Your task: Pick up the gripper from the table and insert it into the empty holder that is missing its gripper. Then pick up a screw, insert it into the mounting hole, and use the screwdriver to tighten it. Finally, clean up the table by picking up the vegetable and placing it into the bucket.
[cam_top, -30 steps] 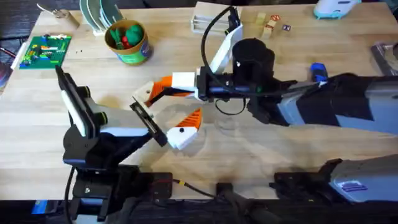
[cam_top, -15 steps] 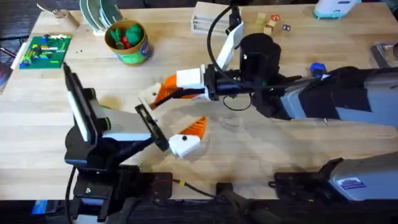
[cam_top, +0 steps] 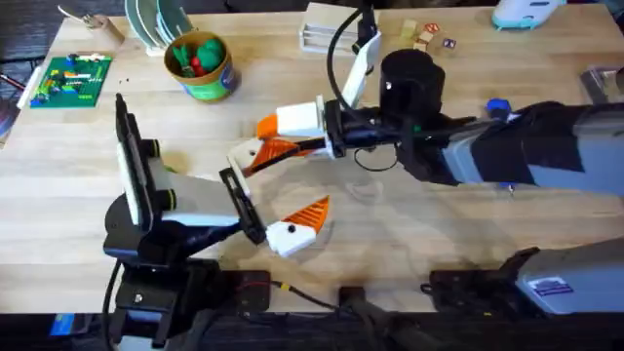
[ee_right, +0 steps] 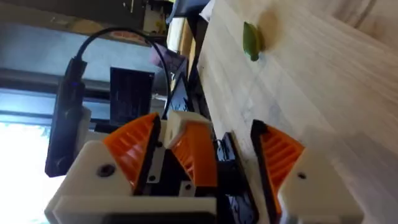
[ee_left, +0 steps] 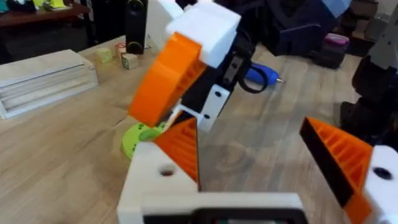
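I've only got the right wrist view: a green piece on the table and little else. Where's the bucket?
Observer: The bucket stands upright at the far left of the table, beyond the left arm's base, with green and red pieces inside.
Operator: And the screwdriver?
Observer: It lies on the table at the far edge of the right arm. From overhead the arm covers part of the blue handle.
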Tool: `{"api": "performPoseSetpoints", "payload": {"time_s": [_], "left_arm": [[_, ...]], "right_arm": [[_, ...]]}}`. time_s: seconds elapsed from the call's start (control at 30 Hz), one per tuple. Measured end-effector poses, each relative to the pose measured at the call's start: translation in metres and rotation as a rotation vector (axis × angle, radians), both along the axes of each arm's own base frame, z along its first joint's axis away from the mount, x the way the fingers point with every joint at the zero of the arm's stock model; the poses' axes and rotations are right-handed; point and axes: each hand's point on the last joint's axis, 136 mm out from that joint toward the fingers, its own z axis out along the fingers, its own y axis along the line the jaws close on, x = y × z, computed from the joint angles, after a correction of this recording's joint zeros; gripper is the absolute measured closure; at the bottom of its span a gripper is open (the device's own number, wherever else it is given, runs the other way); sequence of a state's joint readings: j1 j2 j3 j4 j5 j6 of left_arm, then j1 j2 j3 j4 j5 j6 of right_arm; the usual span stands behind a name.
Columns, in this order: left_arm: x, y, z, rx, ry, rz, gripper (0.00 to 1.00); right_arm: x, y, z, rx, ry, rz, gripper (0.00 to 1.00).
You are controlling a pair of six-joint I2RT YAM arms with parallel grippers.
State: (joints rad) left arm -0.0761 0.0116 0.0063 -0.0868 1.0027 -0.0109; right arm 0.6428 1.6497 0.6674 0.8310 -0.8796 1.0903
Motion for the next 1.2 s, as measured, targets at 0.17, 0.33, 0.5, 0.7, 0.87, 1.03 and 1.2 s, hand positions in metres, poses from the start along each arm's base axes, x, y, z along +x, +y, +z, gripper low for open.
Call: {"api": "performPoseSetpoints", "payload": {"time_s": [0.17, 0.33, 0.5, 0.7, 0.87, 1.03, 1.2], "left_arm": [[0.000, 0.000, 0.000, 0.000, -0.001, 0.000, 0.008], [0.000, 0.000, 0.000, 0.001, -0.003, -0.001, 0.008], [0.000, 0.000, 0.000, 0.001, -0.003, -0.001, 0.008], [0.000, 0.000, 0.000, 0.001, -0.003, -0.001, 0.008], [0.000, 0.000, 0.000, 0.001, -0.003, -0.001, 0.008], [0.000, 0.000, 0.000, 0.001, -0.003, -0.001, 0.008], [0.000, 0.000, 0.000, 0.001, -0.003, -0.001, 0.008]], "right_arm": [[0.030, -0.017, -0.002, -0.013, -0.065, -0.102, 0.094], [0.068, -0.043, 0.000, -0.040, -0.208, -0.216, 0.087], [0.091, -0.102, -0.005, -0.423, -0.333, -0.299, 0.080], [0.074, -0.107, -0.011, -0.705, -0.525, -0.276, 0.077], [0.063, -0.107, -0.039, -0.887, -0.582, -0.228, 0.077], [0.066, -0.106, -0.047, -0.933, -0.612, -0.228, 0.075], [0.068, -0.108, -0.058, -0.966, -0.599, -0.224, 0.075]]}}
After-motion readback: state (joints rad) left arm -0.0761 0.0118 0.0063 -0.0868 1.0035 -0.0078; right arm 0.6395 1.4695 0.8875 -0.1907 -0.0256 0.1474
